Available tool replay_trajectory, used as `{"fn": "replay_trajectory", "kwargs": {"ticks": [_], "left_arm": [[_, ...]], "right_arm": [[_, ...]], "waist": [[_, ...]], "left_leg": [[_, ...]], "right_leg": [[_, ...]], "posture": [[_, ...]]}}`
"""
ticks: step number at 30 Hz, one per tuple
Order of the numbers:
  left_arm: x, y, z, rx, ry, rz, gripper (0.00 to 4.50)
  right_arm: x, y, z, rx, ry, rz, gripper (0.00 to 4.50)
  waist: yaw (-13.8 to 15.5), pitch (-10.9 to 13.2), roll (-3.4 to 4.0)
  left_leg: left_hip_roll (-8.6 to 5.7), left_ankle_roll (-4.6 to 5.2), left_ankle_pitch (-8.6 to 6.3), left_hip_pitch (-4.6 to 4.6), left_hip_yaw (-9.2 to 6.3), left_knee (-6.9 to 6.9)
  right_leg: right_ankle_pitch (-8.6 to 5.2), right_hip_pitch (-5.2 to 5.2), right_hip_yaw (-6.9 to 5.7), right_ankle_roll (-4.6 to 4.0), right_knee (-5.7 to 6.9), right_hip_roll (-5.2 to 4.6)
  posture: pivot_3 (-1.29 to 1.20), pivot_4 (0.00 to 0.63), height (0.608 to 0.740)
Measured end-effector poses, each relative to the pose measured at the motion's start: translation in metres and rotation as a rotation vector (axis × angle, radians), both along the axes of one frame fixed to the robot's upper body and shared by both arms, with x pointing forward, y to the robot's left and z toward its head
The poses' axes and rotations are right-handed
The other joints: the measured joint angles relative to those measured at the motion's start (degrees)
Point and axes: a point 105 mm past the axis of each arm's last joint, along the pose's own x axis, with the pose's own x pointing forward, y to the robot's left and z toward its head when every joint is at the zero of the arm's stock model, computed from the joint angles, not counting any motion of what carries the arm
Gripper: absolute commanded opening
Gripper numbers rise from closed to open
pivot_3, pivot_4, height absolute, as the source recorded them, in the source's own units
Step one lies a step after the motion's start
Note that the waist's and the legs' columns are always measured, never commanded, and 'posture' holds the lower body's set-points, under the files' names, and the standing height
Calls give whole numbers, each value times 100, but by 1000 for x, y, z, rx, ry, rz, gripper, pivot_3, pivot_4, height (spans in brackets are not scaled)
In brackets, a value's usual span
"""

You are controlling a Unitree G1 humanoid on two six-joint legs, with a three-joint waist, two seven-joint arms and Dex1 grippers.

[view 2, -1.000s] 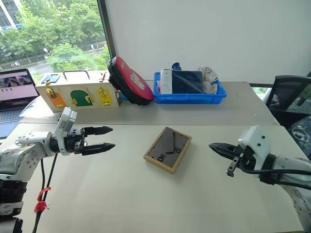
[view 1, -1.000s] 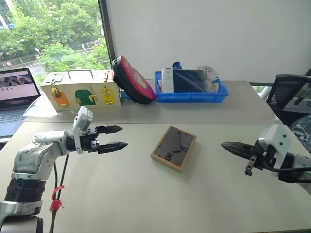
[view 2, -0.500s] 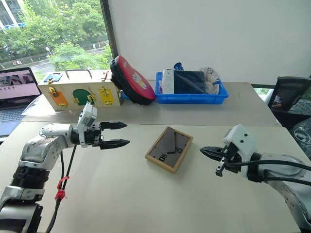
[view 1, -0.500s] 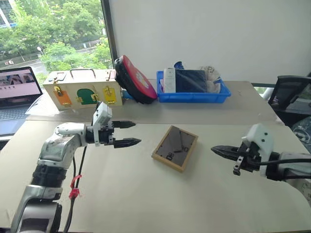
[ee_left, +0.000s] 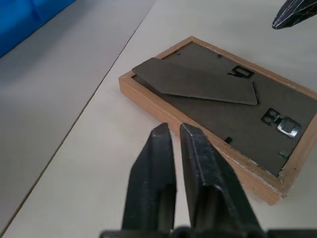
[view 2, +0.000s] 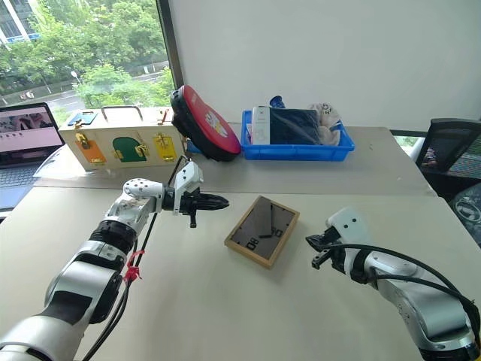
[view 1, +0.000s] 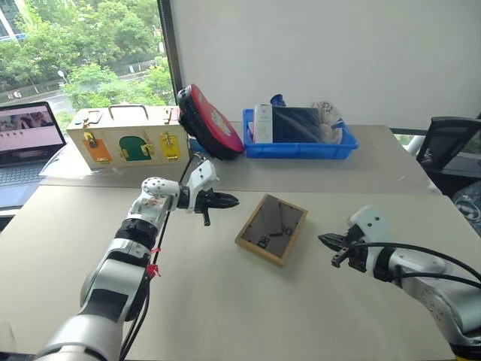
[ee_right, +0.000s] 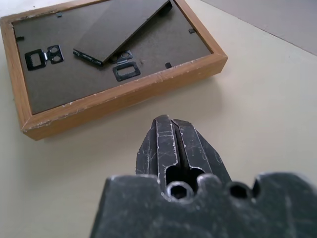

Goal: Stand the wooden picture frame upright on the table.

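The wooden picture frame lies face down at the middle of the table, untouched. We bring both grippers, left and right, near it with fingers closed; next, we judge, both stay shut and close in on the frame from its two sides.

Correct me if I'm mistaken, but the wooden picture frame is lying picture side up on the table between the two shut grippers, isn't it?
Not quite: the wooden picture frame lies back side up, as the left wrist view shows its dark grey backing and fold-out stand. It does lie on the table between the shut left gripper and right gripper.
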Motion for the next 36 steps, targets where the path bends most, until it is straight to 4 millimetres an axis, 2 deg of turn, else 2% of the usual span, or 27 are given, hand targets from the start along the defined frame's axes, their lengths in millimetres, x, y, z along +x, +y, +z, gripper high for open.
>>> {"fn": "replay_trajectory", "kwargs": {"ticks": [3,6,10,14,19,23,27,30,36], "left_arm": [[7,-5,-24,108,-20,47,27],[8,-26,-44,179,-30,49,27],[7,-51,-43,184,-60,16,27],[2,-55,-47,222,-64,-39,27],[-14,-44,-53,290,-35,-181,27],[-21,-29,-53,354,-34,-226,27],[-27,-11,-53,403,-27,-238,27],[-42,9,-55,422,33,-254,27],[-77,47,-61,401,267,-245,27]], "right_arm": [[10,-3,-19,-28,40,-44,0],[21,7,-26,-25,50,-27,0],[35,24,-24,-10,22,21,0],[44,24,-30,-19,24,23,0],[51,29,-32,-46,17,66,0],[48,38,-35,-41,32,119,0],[29,54,-40,-19,69,215,0],[11,68,-44,11,96,289,0],[5,80,-47,20,99,323,0]], "waist": [[9,0,-1],[21,1,-2],[34,1,-1],[7,0,0],[-42,-4,1],[-86,-4,1],[-191,-7,4],[-278,-10,5],[-372,-15,9]], "left_leg": [[-8,0,1,-1,-3,10],[-20,2,4,-7,-6,14],[-23,2,4,-6,-10,12],[-24,1,5,-1,-12,9],[-23,-2,8,42,-11,0],[-22,-1,7,69,-12,-7],[-21,8,1,94,-13,-14],[-20,14,-3,111,-13,-17],[-17,34,-16,145,-13,-21]], "right_leg": [[0,2,0,1,6,-6],[0,1,0,6,11,-14],[-1,2,-4,8,15,-17],[-1,3,-6,7,20,-17],[-1,35,-6,7,32,-17],[-5,61,-6,7,29,-17],[-21,87,-6,-1,30,-17],[-35,99,-7,-10,38,-17],[-55,120,-7,-25,51,-16]], "posture": [[0,150,735],[0,150,735],[0,150,735],[0,150,735],[0,150,735],[0,150,735],[0,150,735],[0,150,735],[0,150,735]]}}
